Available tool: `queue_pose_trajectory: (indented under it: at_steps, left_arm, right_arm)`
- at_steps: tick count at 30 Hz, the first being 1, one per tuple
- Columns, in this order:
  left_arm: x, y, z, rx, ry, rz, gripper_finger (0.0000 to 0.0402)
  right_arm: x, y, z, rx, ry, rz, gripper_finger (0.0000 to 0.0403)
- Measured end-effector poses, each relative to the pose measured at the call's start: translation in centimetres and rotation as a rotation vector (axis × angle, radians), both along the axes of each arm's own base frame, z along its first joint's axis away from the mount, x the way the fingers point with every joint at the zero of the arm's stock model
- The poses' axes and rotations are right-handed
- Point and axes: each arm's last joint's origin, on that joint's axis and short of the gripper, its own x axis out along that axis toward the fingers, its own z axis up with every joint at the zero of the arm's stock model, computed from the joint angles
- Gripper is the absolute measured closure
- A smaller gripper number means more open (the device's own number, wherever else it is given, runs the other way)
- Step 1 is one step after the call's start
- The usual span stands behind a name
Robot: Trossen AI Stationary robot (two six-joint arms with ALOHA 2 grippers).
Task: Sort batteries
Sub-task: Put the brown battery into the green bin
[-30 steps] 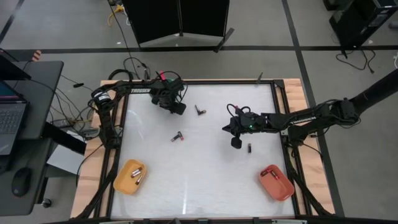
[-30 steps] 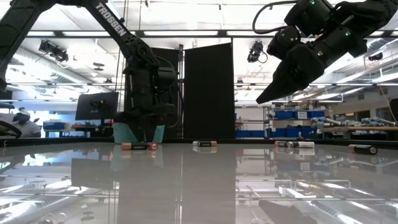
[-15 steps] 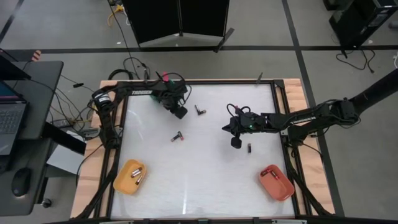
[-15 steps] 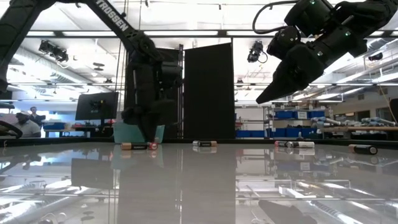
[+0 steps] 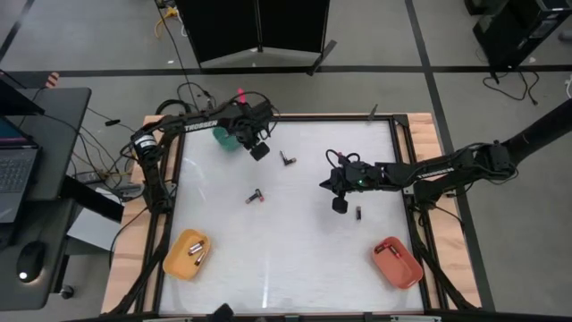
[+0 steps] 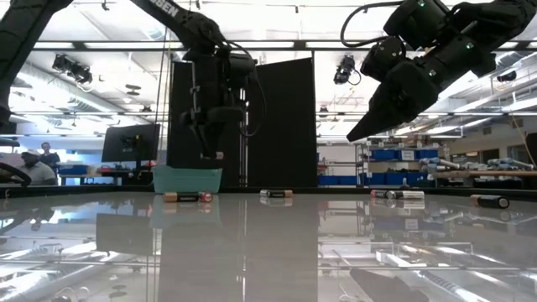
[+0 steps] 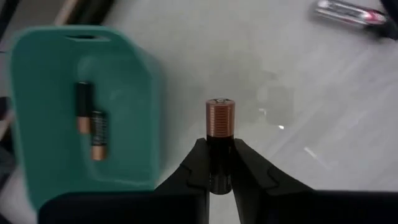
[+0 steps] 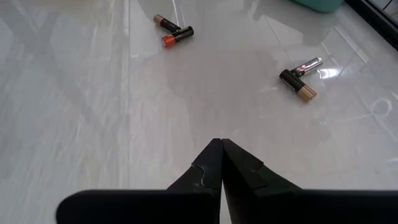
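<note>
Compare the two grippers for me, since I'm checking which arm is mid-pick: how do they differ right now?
The left gripper is shut on a battery with a copper-coloured end; the right gripper is shut on nothing. The left one hangs beside the green bin, while the right one hangs over bare table near a loose battery. Both are raised off the surface.

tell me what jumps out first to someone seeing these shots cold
The left gripper stands out first, shut on a copper-topped battery and raised over the table's far left, beside the green bin, which already holds two slim cells. Next comes the right gripper, shut and empty, hanging above the middle right of the table, where a few loose batteries lie scattered.
</note>
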Motion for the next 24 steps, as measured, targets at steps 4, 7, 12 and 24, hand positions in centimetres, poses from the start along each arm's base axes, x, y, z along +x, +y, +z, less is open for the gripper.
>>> queue_pose_trajectory:
  at_steps: [4, 7, 12, 24]
  left_arm:
    - [-1.0, 1.6, 0.1, 0.017, 0.016, 0.016, 0.0359]
    - [-1.7, 2.7, 0.1, 0.05, 0.035, 0.017, 0.0359]
    - [-2.9, 4.4, -0.2, 0.065, 0.039, 0.009, 0.0359]
    - [-4.9, 5.3, -4.4, 0.015, 0.005, 0.005, 0.0359]
  right_arm:
    - [0.0, 0.2, 0.0, 0.0, 0.0, 0.007, 0.0379]
    - [0.0, 0.4, 0.0, 0.0, 0.0, 0.015, 0.0385]
    - [0.0, 0.5, 0.0, 0.0, 0.0, 0.02, 0.0387]
    - [0.2, 0.5, 0.2, -0.023, -0.021, 0.035, 0.039]
